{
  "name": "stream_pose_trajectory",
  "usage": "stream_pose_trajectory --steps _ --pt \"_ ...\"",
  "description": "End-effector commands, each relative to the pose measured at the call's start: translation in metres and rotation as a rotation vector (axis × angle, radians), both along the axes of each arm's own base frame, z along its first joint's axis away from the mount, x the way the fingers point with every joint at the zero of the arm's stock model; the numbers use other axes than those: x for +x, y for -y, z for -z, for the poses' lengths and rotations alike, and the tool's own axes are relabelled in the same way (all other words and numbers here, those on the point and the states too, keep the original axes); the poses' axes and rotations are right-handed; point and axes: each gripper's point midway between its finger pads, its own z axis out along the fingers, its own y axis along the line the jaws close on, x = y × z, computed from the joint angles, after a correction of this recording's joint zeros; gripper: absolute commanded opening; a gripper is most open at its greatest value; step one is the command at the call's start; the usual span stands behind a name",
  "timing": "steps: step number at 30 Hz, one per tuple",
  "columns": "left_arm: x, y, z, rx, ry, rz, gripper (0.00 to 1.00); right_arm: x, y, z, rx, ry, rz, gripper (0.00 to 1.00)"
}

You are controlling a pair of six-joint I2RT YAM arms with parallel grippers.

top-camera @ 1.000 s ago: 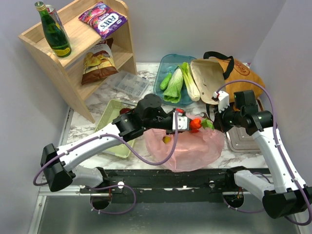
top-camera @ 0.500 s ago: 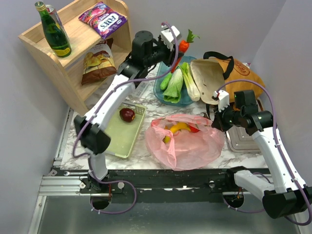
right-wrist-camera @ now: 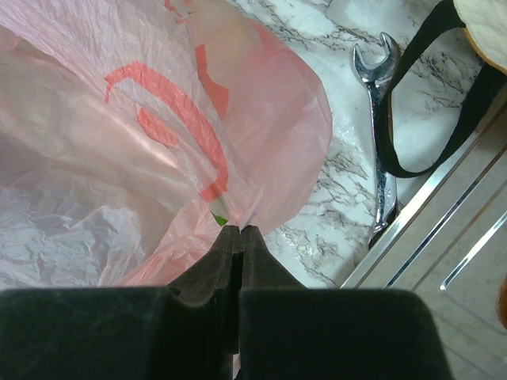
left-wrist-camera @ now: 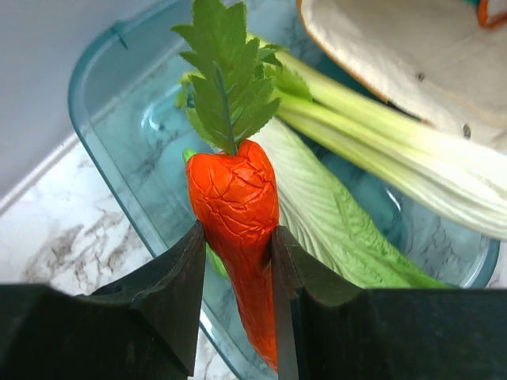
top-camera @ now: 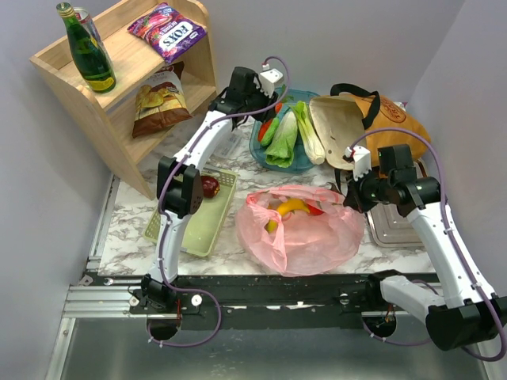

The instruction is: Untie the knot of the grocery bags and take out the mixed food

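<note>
Gripping 1 carrot (left-wrist-camera: 234, 207), pinching 1 pink bag (right-wrist-camera: 119, 182)

Left arm (top-camera: 202, 141) — stretched long from its base at 7 o'clock up toward 12 o'clock, wrist tipped down. Left gripper (left-wrist-camera: 236, 237): jaws partly closed, clamping the carrot-like piece (left-wrist-camera: 234, 198).

Right arm (top-camera: 444, 237) rises from 5 o'clock, elbow bent, wrist aimed at 9 o'clock. Right gripper (right-wrist-camera: 239, 231) — my jaws pressed together, pinching the pink plastic bag (right-wrist-camera: 119, 158).
</note>
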Motion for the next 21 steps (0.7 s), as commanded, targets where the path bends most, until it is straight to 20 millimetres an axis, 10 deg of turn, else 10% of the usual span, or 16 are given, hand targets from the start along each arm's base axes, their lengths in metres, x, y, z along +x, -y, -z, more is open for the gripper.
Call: stream_pose_trajectory --steps 1,5,11,15,21 --pt "0.016 -0.001 -0.037 -0.083 0.053 -0.030 0.43 0.005 0.002 0.003 -0.011 0.001 0.012 0.01" --pt "0.010 0.001 -0.057 -0.106 0.081 -0.003 0.70 0.005 -0.001 0.002 0.002 -0.003 0.002 0.01" --pt "-0.035 -0.001 -0.115 -0.160 0.159 0.101 0.75 0.010 -0.005 -0.004 0.025 0.019 -0.008 0.01" --pt "-0.125 0.008 -0.160 -0.230 0.295 0.313 0.72 0.013 -0.008 -0.012 0.046 0.038 0.005 0.01" --pt "-0.279 0.022 -0.118 -0.077 0.612 0.710 0.68 0.010 -0.009 -0.015 0.064 0.047 0.013 0.01"
